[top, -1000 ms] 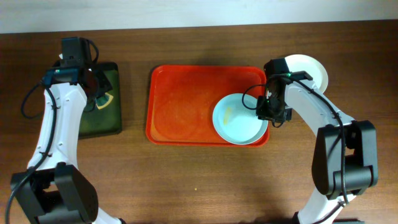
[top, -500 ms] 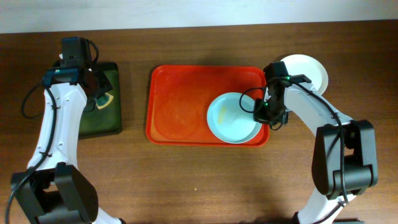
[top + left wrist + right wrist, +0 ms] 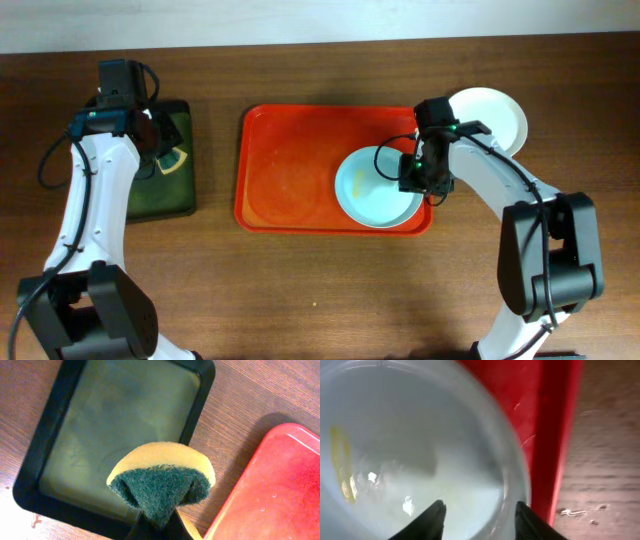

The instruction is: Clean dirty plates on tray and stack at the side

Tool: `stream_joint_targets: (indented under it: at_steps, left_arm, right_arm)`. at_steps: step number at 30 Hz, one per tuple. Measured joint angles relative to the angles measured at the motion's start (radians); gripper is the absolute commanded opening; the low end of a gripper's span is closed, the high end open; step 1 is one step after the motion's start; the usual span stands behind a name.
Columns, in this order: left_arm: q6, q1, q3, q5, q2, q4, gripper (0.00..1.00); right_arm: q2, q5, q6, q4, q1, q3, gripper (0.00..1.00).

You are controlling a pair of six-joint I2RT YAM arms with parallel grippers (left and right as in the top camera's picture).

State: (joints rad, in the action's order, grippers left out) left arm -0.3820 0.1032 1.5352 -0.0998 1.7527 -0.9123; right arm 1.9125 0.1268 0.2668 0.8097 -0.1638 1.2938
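Observation:
A pale mint plate [image 3: 372, 195] with a yellow smear lies on the right part of the red tray [image 3: 290, 170]. My right gripper [image 3: 415, 175] is open over the plate's right rim. In the right wrist view the plate [image 3: 410, 450] fills the left two-thirds of the frame and its rim runs between my right gripper's [image 3: 480, 505] fingers, close to the right one. A white plate [image 3: 495, 115] lies on the table right of the tray. My left gripper [image 3: 150, 135] is shut on a yellow and green sponge [image 3: 160, 480] above the dark tray [image 3: 45, 455].
The dark green-black tray [image 3: 160, 190] lies at the far left. The red tray's corner [image 3: 280, 490] shows in the left wrist view, and its right rim [image 3: 555, 435] in the right wrist view. Bare wood lies in front.
My right gripper has moved left along the tray, and the mint plate has slid a little left with it. The left arm has not moved.

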Motion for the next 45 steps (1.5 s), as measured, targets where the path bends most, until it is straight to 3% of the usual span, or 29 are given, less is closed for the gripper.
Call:
stream_joint_targets:
  at_steps: [6,11,18,24,25,26,29,34,36,40,41,43,45]
  left_arm:
    - [0.0,0.0,0.0,0.007,0.0,0.004,0.0]
    - [0.0,0.0,0.0,0.007,0.0,0.004,0.0]
    - [0.0,0.0,0.0,0.007,0.0,0.004,0.0]
    - [0.0,0.0,0.0,0.007,0.0,0.004,0.0]
    - [0.0,0.0,0.0,0.008,0.0,0.004,0.0]
    - [0.0,0.0,0.0,0.007,0.0,0.004,0.0]
    - [0.0,0.0,0.0,0.007,0.0,0.003,0.0]
    - [0.042,0.0,0.0,0.079,0.0,0.02,0.0]
    - [0.065,-0.003,0.0,0.14,0.0,0.03,0.0]
    - [0.103,-0.055,0.0,0.214,0.0,0.035,0.0]
    - [0.109,-0.084,0.0,0.224,0.0,0.036,0.0]
    - [0.114,-0.159,0.0,0.24,0.0,0.037,0.0]
    - [0.114,-0.2,0.0,0.245,0.002,0.038,0.0]
  right_arm:
    - [0.002,-0.041,-0.044,0.125,0.0,0.17,0.49]
    - [0.013,-0.109,-0.05,0.126,0.0,0.141,0.41]
    - [0.09,-0.079,-0.053,0.121,0.0,0.108,0.41]
    - [0.09,0.062,-0.053,0.08,-0.009,0.107,0.37]
    - [0.09,0.091,-0.053,0.058,-0.025,0.106,0.38]
    - [0.092,0.105,-0.053,0.041,-0.043,0.106,0.46]
    - [0.096,0.074,-0.021,0.032,-0.104,0.106,0.51]
    - [0.097,-0.016,0.05,0.039,-0.066,0.106,0.5]
    - [0.104,-0.006,0.055,0.021,-0.064,0.106,0.4]
    - [0.137,0.038,0.071,-0.035,-0.085,0.107,0.4]
    - [0.138,0.043,0.072,-0.045,-0.091,0.107,0.28]
    - [0.148,0.053,0.078,-0.063,-0.101,0.11,0.13]
    - [0.161,0.079,0.097,-0.09,-0.101,0.117,0.13]
